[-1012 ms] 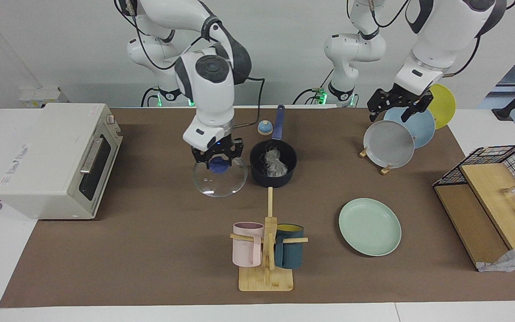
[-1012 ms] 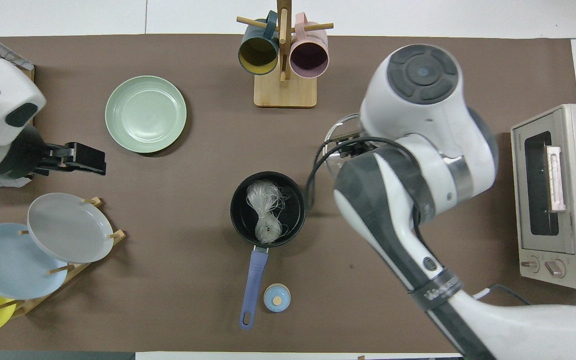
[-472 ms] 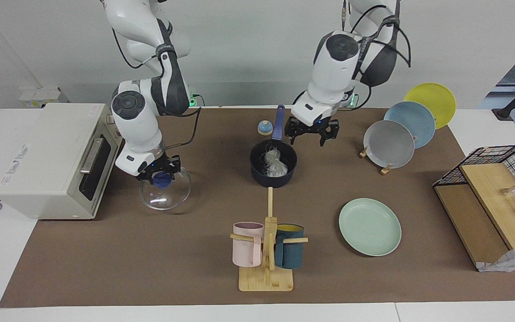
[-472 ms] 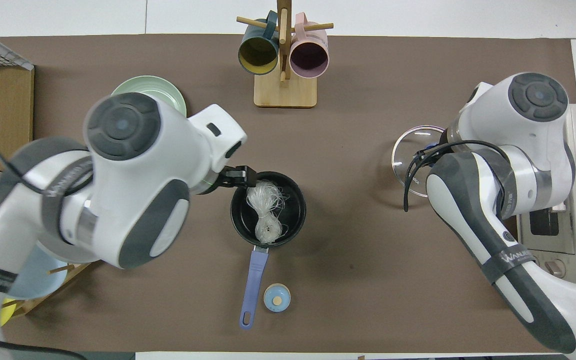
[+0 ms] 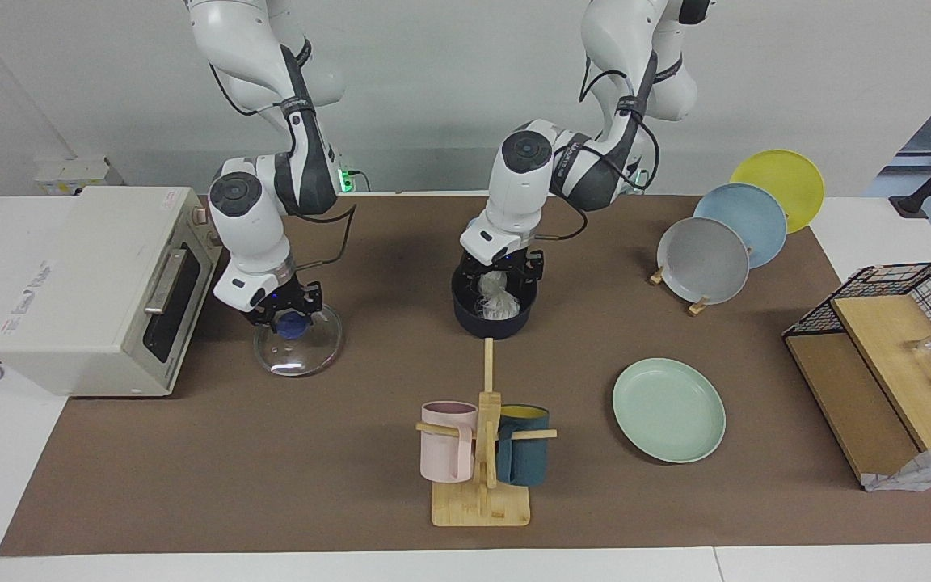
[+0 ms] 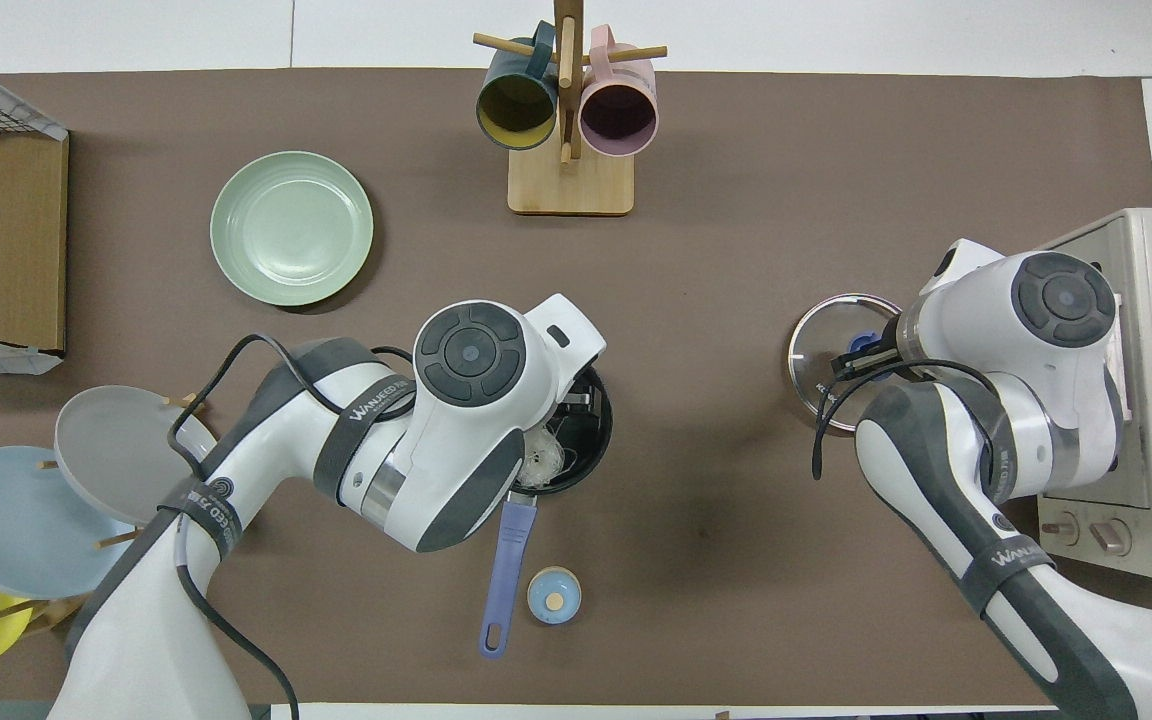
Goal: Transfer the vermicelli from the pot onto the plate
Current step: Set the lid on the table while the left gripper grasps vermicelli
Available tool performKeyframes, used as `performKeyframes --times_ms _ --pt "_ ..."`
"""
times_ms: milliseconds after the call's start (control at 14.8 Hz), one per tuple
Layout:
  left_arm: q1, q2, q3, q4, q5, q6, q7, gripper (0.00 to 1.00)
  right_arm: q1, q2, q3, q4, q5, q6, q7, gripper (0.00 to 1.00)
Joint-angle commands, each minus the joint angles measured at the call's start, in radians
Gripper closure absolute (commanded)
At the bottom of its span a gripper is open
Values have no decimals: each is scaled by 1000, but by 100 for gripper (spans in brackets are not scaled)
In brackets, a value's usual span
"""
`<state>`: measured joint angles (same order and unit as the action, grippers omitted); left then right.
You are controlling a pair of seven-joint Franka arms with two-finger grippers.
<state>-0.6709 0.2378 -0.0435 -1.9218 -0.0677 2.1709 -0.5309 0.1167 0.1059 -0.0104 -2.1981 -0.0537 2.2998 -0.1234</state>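
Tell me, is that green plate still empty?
Empty. The plate shows only bare green; the vermicelli sits in the pot, under the left tool.

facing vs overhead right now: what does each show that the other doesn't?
Clearer in facing: the left claw down in the pot at the vermicelli, and the right claw on the glass lid's blue knob beside the toaster oven's door.

Overhead only: the pot's blue handle and a small blue round thing beside it; the left arm covers most of the pot there.

Both: the mint plate, bare, the mug rack, and the plate rack.
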Motion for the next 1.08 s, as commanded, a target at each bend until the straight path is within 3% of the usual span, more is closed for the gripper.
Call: performKeyframes --times_ms 0,135,337,405,472,540,607,877,1012 --pt "-19 27 17 -34 -9 75 -9 0 -20 -38 12 -34 14 21 -15 6" --pt "-21 63 19 -36 -7 98 -3 0 -23 -35 12 7 12 -20 -19 0" --pt "-21 67 19 -34 -6 98 9 0 -34 -37 9 199 15 -291 -13 0" --pt "-21 67 19 -36 -6 96 11 5 -38 -37 7 275 15 -381 -13 0" --pt "-21 67 19 -36 -6 95 12 30 -43 -37 7 331 17 -454 -12 0" --pt "-21 67 19 -36 -3 92 14 71 -48 -38 6 401 18 -530 5 0" --pt "-21 67 19 -36 0 89 17 100 -55 -35 6 469 17 -603 30 0" --pt "-10 46 20 -16 2 38 52 100 -78 -31 6 674 12 -816 34 0" --pt "0 -3 24 30 2 -72 66 100 -84 -26 3 679 9 -844 36 0"
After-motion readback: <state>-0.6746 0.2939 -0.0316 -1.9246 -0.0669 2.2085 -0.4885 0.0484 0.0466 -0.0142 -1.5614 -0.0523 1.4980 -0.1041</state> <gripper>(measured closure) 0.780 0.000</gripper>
